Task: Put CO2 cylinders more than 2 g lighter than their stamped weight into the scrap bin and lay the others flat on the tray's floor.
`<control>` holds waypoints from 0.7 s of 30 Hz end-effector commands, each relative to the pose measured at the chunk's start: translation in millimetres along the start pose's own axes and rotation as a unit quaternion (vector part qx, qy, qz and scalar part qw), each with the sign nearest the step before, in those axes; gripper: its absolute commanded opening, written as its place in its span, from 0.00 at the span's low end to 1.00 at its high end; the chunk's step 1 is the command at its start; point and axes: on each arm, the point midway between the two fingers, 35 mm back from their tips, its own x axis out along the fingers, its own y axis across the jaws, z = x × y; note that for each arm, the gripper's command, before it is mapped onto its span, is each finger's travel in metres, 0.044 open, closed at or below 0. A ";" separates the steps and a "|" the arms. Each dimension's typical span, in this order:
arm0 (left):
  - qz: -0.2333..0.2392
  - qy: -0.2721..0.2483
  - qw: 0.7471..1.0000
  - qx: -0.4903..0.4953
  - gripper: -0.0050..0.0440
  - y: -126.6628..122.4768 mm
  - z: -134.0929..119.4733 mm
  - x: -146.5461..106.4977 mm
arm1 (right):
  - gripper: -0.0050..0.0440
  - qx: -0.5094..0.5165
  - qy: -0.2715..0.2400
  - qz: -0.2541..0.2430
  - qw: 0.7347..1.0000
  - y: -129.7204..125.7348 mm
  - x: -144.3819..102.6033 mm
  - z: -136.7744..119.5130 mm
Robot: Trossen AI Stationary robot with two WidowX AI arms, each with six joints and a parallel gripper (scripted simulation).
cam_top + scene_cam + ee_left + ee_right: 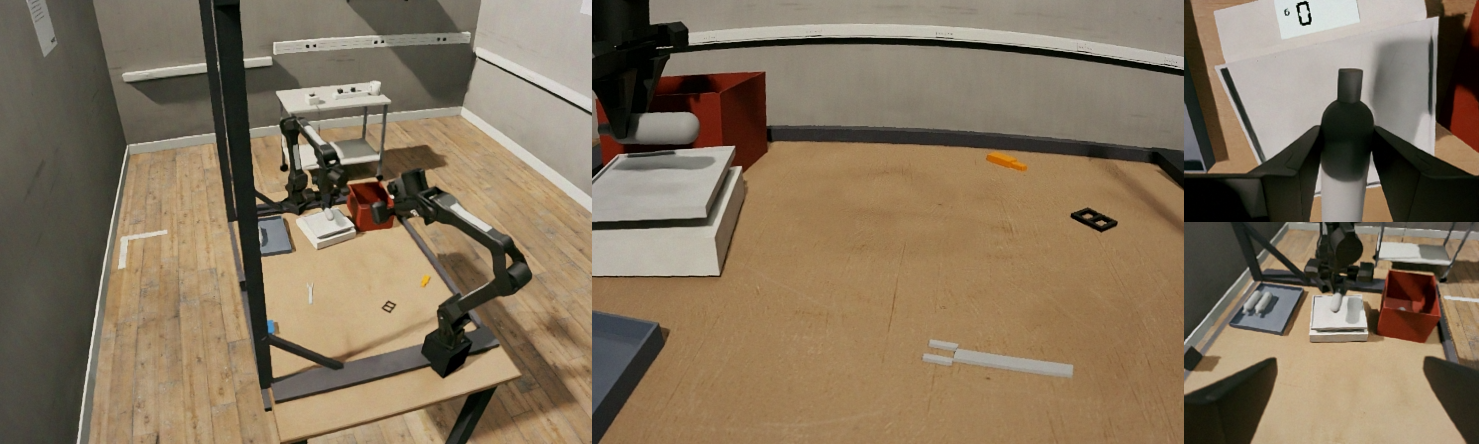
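My left gripper is shut on a pale CO2 cylinder. It holds the cylinder level, just above the platform of the white scale. The scale's display reads 0. The red scrap bin stands right beside the scale. The blue-grey tray on the scale's other side holds two cylinders lying flat. My right gripper is open and empty, up near the bin.
A white forked strip, an orange piece and a small black frame lie on the table. A black post rises at the table's edge. Something pale lies inside the bin.
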 end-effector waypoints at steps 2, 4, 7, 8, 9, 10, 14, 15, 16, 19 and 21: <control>-0.002 0.007 1.000 0.000 0.00 -0.7 -0.9 4.6 | 1.00 -0.003 -0.005 0.006 1.000 -4.2 58.1 23.7; -0.001 0.006 1.000 0.000 0.00 -0.6 -0.9 6.1 | 1.00 -0.005 -0.006 0.008 1.000 -8.6 83.7 27.2; -0.002 0.006 1.000 0.000 0.00 -0.6 -0.9 6.5 | 1.00 -0.007 -0.009 0.010 1.000 -16.4 115.5 29.9; -0.002 0.008 1.000 0.000 0.00 -1.0 -1.8 5.5 | 1.00 -0.007 -0.009 0.011 1.000 -18.5 124.0 29.4; -0.003 0.010 1.000 0.000 0.00 -1.4 -2.6 4.5 | 1.00 -0.008 -0.008 0.012 1.000 -21.2 133.8 28.6; -0.003 0.011 1.000 0.000 0.00 -1.4 -2.8 4.2 | 1.00 -0.009 -0.009 0.012 1.000 -23.5 141.7 27.9; -0.003 0.011 1.000 0.000 0.00 -1.4 -2.7 4.3 | 1.00 -0.009 -0.009 0.013 1.000 -26.9 152.3 26.8; -0.003 0.011 1.000 0.000 0.00 -1.4 -2.7 4.3 | 1.00 -0.010 -0.009 0.013 1.000 -28.8 157.9 26.1; -0.003 0.011 1.000 0.000 0.00 -1.4 -2.7 4.3 | 1.00 -0.010 -0.009 0.014 1.000 -30.0 161.4 25.6; -0.005 0.013 1.000 0.000 0.00 -1.4 -3.2 2.7 | 1.00 -0.010 -0.010 0.014 1.000 -31.6 165.9 24.9; -0.005 0.013 1.000 0.000 0.00 -1.4 -3.2 2.7 | 1.00 -0.010 -0.010 0.014 1.000 -31.6 165.9 24.9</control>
